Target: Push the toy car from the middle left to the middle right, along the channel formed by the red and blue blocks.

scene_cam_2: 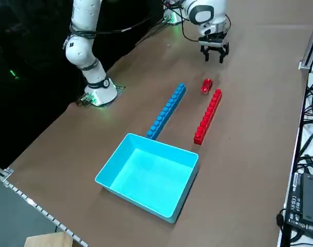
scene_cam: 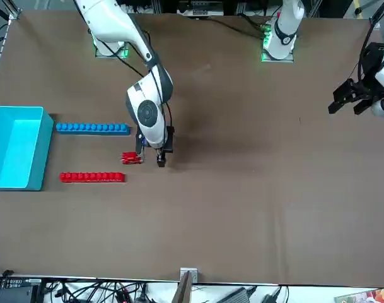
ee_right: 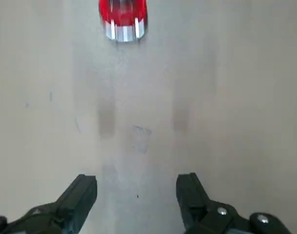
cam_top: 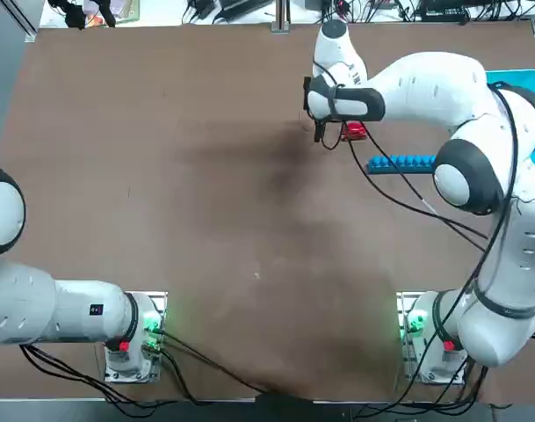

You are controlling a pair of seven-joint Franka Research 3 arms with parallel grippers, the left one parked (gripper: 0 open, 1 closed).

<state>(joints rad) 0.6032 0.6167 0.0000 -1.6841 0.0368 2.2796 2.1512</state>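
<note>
My right hand [ee_right: 136,181], two black fingers directed down at the desk [scene_cam_2: 251,134], is wide open and grips nothing; the fingertips stand well apart with bare surface between them. In the top view my own white arm and wrist mask most of the hand; in the front view one finger partly covers the other side of it. The tips do not touch the desk.

Just ahead of my fingers, apart from them, lies the small glossy red toy car [scene_cam_2: 206,86], at the left mouth of the channel [scene_cam_2: 186,117], a straight strip of brown desk. The wrist view cuts the car off at the frame edge, showing only its rounded end toward me, striped with pale reflections; my wrist crowds it in the top view. Its long axis runs roughly parallel to the channel, one end toward my hand, the other toward the strip. Which end is the nose, I cannot tell.

Flanking the channel are two long narrow studded bars: the blue bar [scene_cam_2: 166,111] on the side nearer my base, the bright red bar [scene_cam_2: 208,117] on the farther side, hidden beneath my arm in the top view.

Beyond their right ends sits the open light-blue plastic box [scene_cam_2: 191,188], largely covered by my arm in the top view.
</note>
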